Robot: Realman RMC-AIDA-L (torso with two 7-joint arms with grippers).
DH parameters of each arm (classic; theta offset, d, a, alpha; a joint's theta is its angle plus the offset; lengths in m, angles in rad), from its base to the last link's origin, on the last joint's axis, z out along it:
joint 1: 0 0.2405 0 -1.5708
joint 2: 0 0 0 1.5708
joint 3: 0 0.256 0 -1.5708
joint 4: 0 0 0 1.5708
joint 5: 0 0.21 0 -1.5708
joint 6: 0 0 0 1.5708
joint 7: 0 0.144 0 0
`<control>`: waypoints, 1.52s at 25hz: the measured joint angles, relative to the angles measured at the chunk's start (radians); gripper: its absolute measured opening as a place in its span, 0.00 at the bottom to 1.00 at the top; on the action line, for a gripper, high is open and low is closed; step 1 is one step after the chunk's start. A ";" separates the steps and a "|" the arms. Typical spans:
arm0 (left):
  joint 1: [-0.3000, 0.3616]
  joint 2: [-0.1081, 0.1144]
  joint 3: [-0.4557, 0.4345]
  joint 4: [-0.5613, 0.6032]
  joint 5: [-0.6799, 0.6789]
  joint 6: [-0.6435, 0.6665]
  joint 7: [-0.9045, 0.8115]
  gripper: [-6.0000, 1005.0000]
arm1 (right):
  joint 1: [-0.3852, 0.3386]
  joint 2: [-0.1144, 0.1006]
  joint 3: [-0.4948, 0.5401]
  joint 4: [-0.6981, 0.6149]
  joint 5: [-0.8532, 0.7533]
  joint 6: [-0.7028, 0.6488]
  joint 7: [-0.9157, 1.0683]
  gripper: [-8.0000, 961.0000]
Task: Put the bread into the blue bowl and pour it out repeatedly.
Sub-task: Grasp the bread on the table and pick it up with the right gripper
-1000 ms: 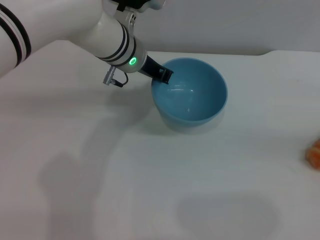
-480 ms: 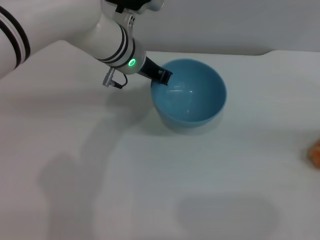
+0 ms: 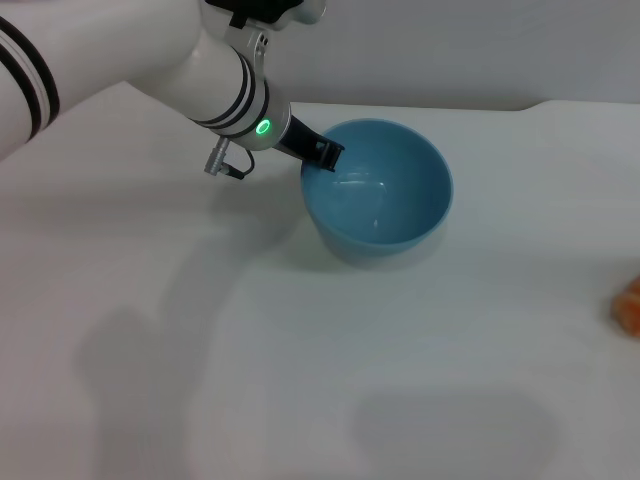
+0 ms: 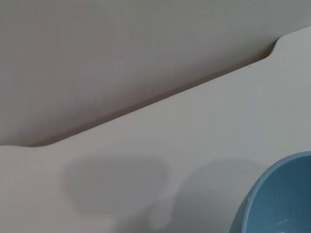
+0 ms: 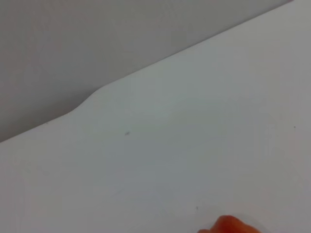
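Observation:
The blue bowl (image 3: 380, 195) stands upright on the white table, and nothing shows inside it. It also shows in the left wrist view (image 4: 284, 199). My left gripper (image 3: 322, 152) is at the bowl's far-left rim, its dark fingers shut on the rim. The bread (image 3: 629, 306) is an orange-brown patch on the table, cut off by the right edge of the head view, well apart from the bowl. A small orange part of the bread shows in the right wrist view (image 5: 228, 226). My right gripper is out of view.
The white table (image 3: 300, 380) stretches in front of the bowl. Its back edge (image 3: 500, 105) meets a grey wall, with a step in the edge at the far right. My left arm (image 3: 215, 80) reaches in from the upper left.
The bowl and my left gripper have shifted very slightly to the left. About as much of the bread shows at the right edge as a second ago.

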 joint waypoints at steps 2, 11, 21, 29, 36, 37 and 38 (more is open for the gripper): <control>0.001 0.000 -0.001 0.000 -0.001 0.000 0.000 0.00 | 0.006 0.003 0.000 0.005 -0.001 0.008 0.000 0.69; 0.007 0.000 -0.006 0.000 -0.001 -0.003 0.000 0.00 | 0.006 -0.004 -0.032 0.022 -0.003 -0.003 -0.001 0.67; 0.006 0.001 -0.006 0.000 -0.001 -0.009 0.000 0.00 | 0.011 0.002 -0.037 -0.009 0.002 -0.032 -0.001 0.52; 0.006 0.003 -0.006 0.000 -0.001 -0.009 0.003 0.00 | 0.003 0.014 -0.036 -0.134 0.056 -0.147 0.004 0.48; -0.014 0.004 -0.001 0.000 -0.001 0.025 0.005 0.00 | 0.007 0.023 -0.035 -0.265 0.163 -0.296 0.007 0.41; -0.023 0.004 0.002 0.000 -0.001 0.037 0.005 0.00 | 0.008 0.024 -0.035 -0.288 0.186 -0.319 0.007 0.40; -0.028 0.003 0.003 0.000 -0.001 0.045 0.005 0.00 | 0.010 0.026 -0.035 -0.305 0.206 -0.340 0.008 0.39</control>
